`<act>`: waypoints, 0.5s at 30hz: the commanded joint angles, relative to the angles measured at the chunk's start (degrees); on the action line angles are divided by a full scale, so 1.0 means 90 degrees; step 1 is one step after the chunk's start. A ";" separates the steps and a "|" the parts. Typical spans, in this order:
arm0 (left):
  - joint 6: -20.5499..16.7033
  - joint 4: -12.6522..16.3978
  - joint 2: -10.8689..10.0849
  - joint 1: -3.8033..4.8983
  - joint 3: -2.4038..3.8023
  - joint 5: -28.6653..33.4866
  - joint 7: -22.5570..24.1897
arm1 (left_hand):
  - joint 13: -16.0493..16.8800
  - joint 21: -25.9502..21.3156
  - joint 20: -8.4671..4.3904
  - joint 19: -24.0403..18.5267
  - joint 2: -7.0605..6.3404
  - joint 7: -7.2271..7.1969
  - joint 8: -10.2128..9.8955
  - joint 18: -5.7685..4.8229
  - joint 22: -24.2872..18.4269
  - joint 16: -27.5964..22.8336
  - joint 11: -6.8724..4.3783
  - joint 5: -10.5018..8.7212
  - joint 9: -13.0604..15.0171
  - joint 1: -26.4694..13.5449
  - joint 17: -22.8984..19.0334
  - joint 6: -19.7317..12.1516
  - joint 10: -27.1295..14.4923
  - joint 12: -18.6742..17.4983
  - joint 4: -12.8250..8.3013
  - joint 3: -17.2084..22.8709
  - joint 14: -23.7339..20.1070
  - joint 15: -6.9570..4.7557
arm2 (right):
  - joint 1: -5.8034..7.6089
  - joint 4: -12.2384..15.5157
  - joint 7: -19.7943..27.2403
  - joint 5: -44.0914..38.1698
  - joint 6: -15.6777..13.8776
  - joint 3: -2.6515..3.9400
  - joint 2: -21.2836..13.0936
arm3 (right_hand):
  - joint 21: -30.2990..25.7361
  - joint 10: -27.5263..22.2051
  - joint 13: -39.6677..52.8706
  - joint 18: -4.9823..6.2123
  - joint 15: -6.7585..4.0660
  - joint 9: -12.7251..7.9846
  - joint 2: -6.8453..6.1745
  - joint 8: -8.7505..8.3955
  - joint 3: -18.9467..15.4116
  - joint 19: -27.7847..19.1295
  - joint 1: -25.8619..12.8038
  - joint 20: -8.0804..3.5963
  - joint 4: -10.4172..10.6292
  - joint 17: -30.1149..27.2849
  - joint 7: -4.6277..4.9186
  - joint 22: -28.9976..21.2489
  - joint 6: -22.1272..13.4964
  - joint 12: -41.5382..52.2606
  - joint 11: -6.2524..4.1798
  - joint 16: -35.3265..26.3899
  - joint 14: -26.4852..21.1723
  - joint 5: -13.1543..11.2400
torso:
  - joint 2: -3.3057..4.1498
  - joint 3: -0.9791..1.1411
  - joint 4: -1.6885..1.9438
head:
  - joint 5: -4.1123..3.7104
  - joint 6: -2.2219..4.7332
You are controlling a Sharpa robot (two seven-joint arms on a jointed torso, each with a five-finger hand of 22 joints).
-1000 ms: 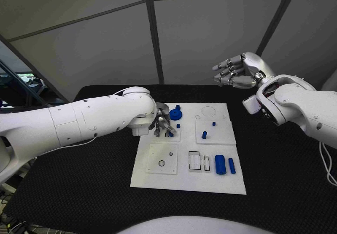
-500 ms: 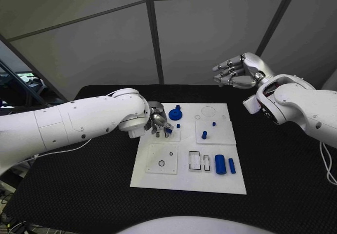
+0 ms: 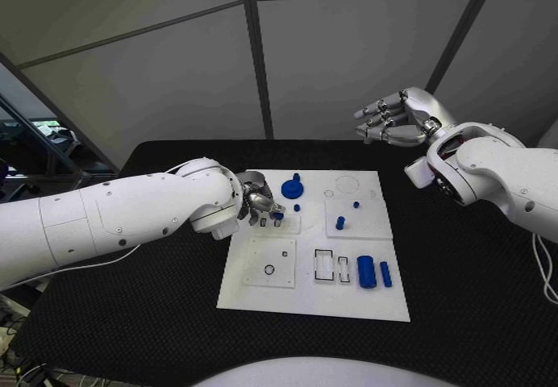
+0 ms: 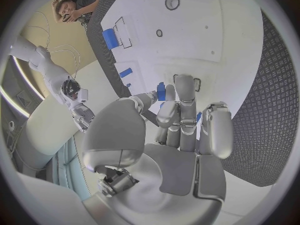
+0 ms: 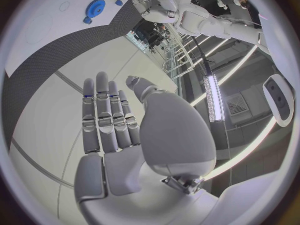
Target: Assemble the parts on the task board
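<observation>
One white task board (image 3: 314, 302), six visible blue parts (image 3: 365, 272), two silver hands (image 3: 258, 205).

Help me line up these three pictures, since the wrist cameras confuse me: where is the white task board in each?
Head view: the task board lies in the middle of the picture, long side running away from the robot.
Left wrist view: it spreads beyond the fingertips.
Right wrist view: a part of it sits at the circle's rim, far beyond the fingertips.
Shared landmark: the black table bordering the board.
</observation>
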 commanded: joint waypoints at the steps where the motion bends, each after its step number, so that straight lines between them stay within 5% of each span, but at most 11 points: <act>1: -0.0464 0.0036 -0.0011 -0.0064 -0.0001 -0.0466 -0.0105 | 0.0010 0.0026 -0.0004 0.0020 -0.0005 -0.0025 0.0044 -0.0046 0.0190 -0.0022 -0.0040 0.0053 0.0014 -0.0061 0.0007 0.0029 0.0090 0.0018 -0.1027 0.1047 0.0012 -0.0036 | 0.0017 0.0016 -0.0004 0.0015 0.0052 0.0004 -0.0011 | -0.0039 -0.0025 -0.0009 0.0056 0.0043 0.0003 -0.0002 -0.0022 0.0001 -0.0007 -0.0054 0.0031 0.0042 -0.0009 0.0036 -0.0007 0.0000 -0.0029 0.0027 -0.0038 0.0006 0.0023 | 0.0013 0.0012 -0.0001 | -0.0007 -0.0012; 15: -0.0466 -0.0056 0.0107 -0.0310 -0.0001 -0.1373 -0.0165 | -0.0007 0.0010 -0.0006 0.0004 -0.0017 -0.0028 0.0049 -0.0040 0.0165 -0.0028 -0.0043 0.0091 0.0027 -0.0090 0.0005 0.0034 0.0087 0.0004 -0.1051 0.1071 0.0011 -0.0038 | 0.0017 0.0039 0.0009 0.0015 0.0059 0.0004 0.0005 | -0.0044 -0.0029 -0.0012 0.0055 0.0044 0.0003 -0.0003 -0.0021 0.0001 -0.0009 -0.0057 0.0033 0.0043 -0.0010 0.0036 -0.0010 0.0000 -0.0031 0.0027 -0.0044 0.0002 0.0024 | 0.0016 -0.0002 -0.0002 | -0.0026 -0.0045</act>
